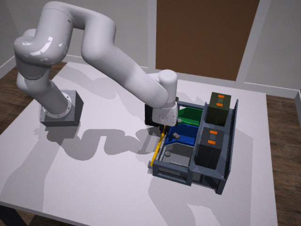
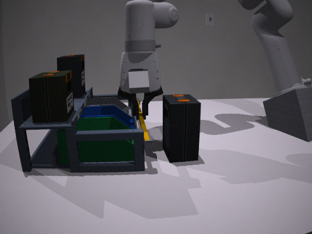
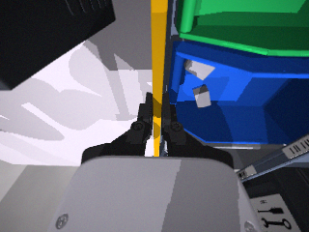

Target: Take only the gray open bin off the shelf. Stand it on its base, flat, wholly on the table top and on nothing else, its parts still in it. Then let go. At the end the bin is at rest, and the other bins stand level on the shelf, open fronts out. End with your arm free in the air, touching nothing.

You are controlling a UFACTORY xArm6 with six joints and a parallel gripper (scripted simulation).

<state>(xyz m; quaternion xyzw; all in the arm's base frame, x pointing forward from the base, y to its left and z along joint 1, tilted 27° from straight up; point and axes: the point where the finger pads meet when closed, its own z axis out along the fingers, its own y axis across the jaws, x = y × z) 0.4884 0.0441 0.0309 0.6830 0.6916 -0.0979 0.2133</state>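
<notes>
Gripper (image 1: 163, 129) (image 2: 140, 116) (image 3: 157, 101) closed on the yellow bar (image 1: 157, 149) (image 2: 143, 124) (image 3: 158, 48), which I note fronts the shelf (image 1: 172, 165) (image 2: 108, 135) holding the gray open bin (image 1: 178, 157) (image 2: 103, 101) beside the blue bin (image 1: 187, 132) (image 2: 99, 110) (image 3: 232, 101); black case (image 1: 148, 114) (image 2: 181, 128) (image 3: 48, 39) stands nearby.

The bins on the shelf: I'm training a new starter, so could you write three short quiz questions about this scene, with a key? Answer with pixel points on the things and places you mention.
1. Which bin stands between the green bin (image 1: 190, 115) (image 2: 100, 151) (image 3: 222, 7) and the gray open bin (image 1: 179, 155) (image 2: 100, 101)?
2. True or false: the gray open bin already stands on the table top, off the shelf.
3. Fill in the color: the gripper (image 1: 164, 128) (image 2: 141, 117) (image 3: 157, 101) has its fingers either side of a ____ bar (image 1: 159, 146) (image 2: 144, 128) (image 3: 159, 39).

Key: 1. the blue bin (image 1: 187, 132) (image 2: 98, 110) (image 3: 232, 121); 2. false; 3. yellow.
</notes>
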